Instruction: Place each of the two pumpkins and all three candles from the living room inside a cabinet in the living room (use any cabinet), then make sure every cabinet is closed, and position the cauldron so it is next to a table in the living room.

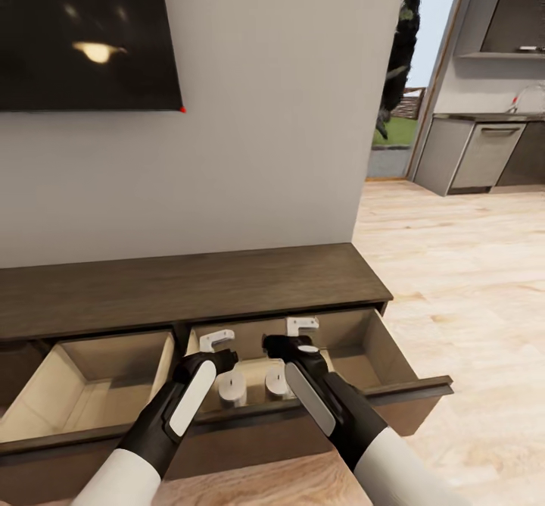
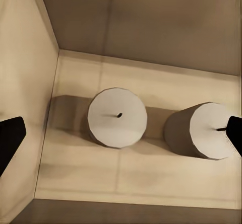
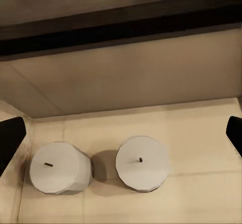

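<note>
- Two white candles stand on the pale floor of the right-hand drawer of the cabinet (image 1: 189, 282). One candle (image 1: 232, 387) is just below my left gripper (image 1: 218, 345) and the other candle (image 1: 277, 382) is just below my right gripper (image 1: 301, 337).
- Both candles are upright, near each other but apart, each with a short dark wick in its flat top.
- My left gripper hangs over the drawer with its fingers spread and nothing between them. In the left wrist view one candle (image 2: 117, 117) lies midway between the dark fingertips and the second (image 2: 201, 131) lies close to one fingertip.
- My right gripper is likewise released and carries nothing. In the right wrist view the two candles (image 3: 141, 163) (image 3: 56, 167) sit between the fingertips, close to the drawer's corner.
- Both drawers are pulled out toward me. The left drawer (image 1: 83, 385) lies past my left forearm, and I see nothing on the part of its floor that is in view.
- The dark front panel (image 1: 409, 396) of the right drawer crosses under both my forearms, between me and the candles.
- Above the cabinet a grey wall rises with a dark television (image 1: 87, 32) mounted on it.
- Well beyond my right arm a light wooden floor (image 1: 469, 286) runs to a kitchen counter (image 1: 484, 154) and a doorway with a dark tree standing outside it.
</note>
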Robot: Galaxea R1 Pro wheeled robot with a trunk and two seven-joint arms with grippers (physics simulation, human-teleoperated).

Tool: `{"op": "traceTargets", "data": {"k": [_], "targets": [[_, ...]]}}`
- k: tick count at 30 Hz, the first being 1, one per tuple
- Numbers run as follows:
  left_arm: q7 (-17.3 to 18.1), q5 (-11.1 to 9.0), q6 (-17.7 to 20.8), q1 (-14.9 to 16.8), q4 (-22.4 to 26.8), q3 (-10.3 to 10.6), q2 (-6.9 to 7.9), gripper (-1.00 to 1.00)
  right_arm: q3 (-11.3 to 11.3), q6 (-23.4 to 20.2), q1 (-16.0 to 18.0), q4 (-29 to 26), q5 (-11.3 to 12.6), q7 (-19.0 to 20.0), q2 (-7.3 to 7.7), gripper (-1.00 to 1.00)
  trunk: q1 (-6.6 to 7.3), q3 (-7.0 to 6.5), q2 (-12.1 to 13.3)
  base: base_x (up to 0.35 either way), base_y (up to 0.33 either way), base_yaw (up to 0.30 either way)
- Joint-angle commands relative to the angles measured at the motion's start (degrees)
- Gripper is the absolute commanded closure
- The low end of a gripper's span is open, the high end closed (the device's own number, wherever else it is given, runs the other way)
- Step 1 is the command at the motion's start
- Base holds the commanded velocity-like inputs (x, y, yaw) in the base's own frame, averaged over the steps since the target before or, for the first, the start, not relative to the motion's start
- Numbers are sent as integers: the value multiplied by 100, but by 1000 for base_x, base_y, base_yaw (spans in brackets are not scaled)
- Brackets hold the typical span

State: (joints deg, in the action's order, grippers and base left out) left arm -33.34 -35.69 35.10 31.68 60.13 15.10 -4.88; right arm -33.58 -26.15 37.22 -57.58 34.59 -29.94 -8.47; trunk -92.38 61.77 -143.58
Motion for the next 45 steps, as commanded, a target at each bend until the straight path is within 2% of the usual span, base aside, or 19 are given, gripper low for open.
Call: {"op": "traceTargets", "data": {"k": [1,6,20,22,24,27,32,38,45], "targets": [[-58,-61,5,4,7,9,3,-100,-14,-14,5,-86,48,-53,3,-100,3,-17,0,0,0,0],[-58,-61,6,2,7,5,4,-100,-11,-215,5,-462,41,-64,-5,-100,16,-128,6,-57,0,0],[-57,-61,6,3,13,-6,42,-100,12,-249,5,-482,41,-66,-2,-100,52,-438,25,-53,0,0],[-53,-61,6,4,15,-6,54,-100,100,-250,5,-482,49,-65,10,-100,57,-482,28,0,0,0],[-51,-61,6,5,17,-8,73,-100,293,-256,4,-491,55,-63,16,-100,63,-527,30,0,0,0],[-50,-61,27,1,107,-150,83,-100,521,-258,3,-601,62,-58,14,-100,70,-593,34,0,0,0],[-50,-55,353,-6,320,-313,84,-100,608,-259,1,-746,66,-56,14,-100,179,-683,234,-50,0,0],[-50,-54,405,-12,347,-330,84,-100,615,-259,-2,-762,82,-56,14,-100,311,-812,474,-251,0,-122],[-50,-59,410,-12,350,-332,84,-100,616,-259,-2,-768,235,-56,21,-100,465,-979,755,-314,0,-214]]}}
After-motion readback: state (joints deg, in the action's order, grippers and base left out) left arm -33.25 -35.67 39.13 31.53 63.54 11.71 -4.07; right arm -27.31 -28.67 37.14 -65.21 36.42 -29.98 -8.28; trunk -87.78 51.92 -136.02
